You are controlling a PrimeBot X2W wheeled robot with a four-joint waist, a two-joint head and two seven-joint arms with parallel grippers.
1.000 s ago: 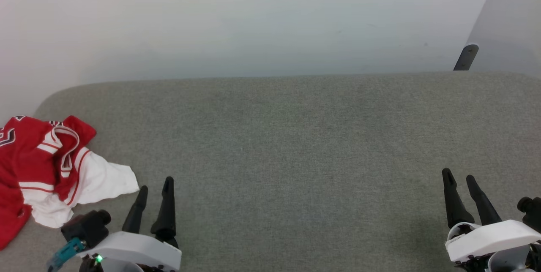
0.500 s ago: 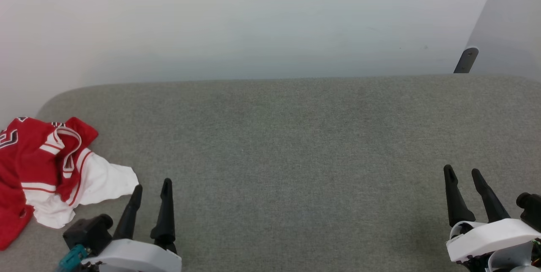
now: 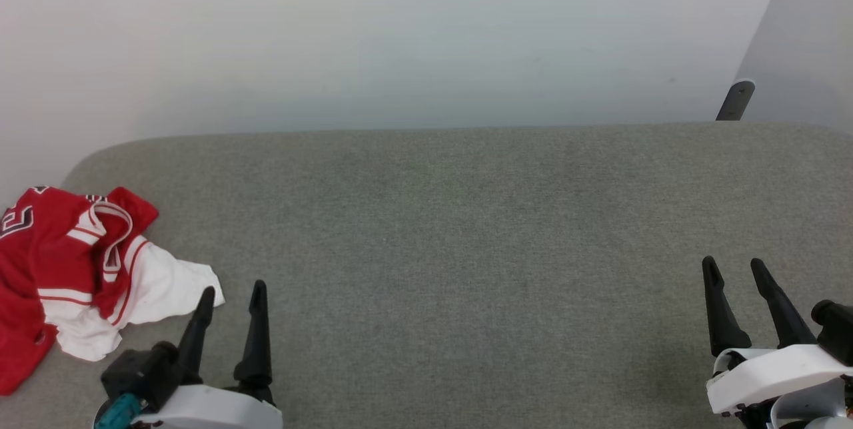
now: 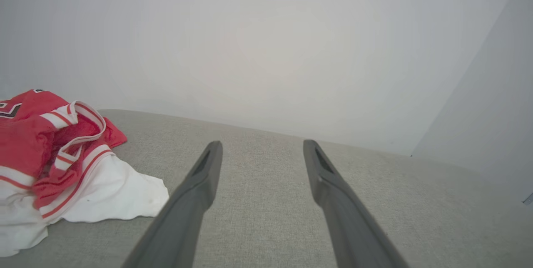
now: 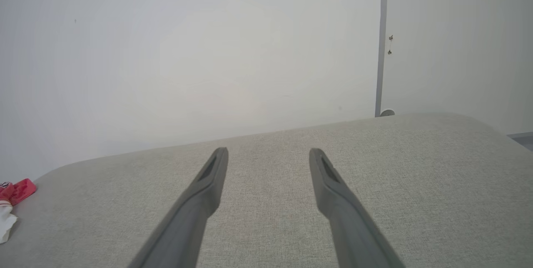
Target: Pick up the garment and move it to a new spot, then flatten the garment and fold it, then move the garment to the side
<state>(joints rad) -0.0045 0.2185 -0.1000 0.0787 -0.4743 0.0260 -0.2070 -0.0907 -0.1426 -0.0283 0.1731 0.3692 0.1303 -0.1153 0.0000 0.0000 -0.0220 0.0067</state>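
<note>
**Head view, read left to right.** The garment [image 3: 73, 269] is a red jersey of soft knit with white short sleeves and red-and-white striped trim. It lies in a crumpled heap at 8 o'clock on the cushion [image 3: 466, 249], close to the rounded corner, and some of the cloth runs past the frame's left edge. A fragment of black, white-outlined lettering shows at the heap's 10 o'clock side. One white sleeve spreads flat toward 4 o'clock, ending in a wavy hem.

The left gripper [image 3: 233, 288] stands at 7 o'clock. Two long, tapered, matte black fingers rise from a smooth white housing, held apart with nothing between them. The nearer fingertip is just beside the sleeve hem, and contact cannot be settled from this angle. In the left wrist view the garment [image 4: 62, 164] sits at 9 o'clock of the parted fingers.

The cushion is grey, with a fine woven texture. Behind it is a smooth, pale wall [image 3: 400, 36].

The right gripper [image 3: 733, 262] is at 4 o'clock, well apart from the garment, and its fingers are likewise spread and empty. At 2 o'clock a pale panel [image 3: 806, 36] slants, with a dark, round-ended bracket [image 3: 735, 99] at its foot.
</note>
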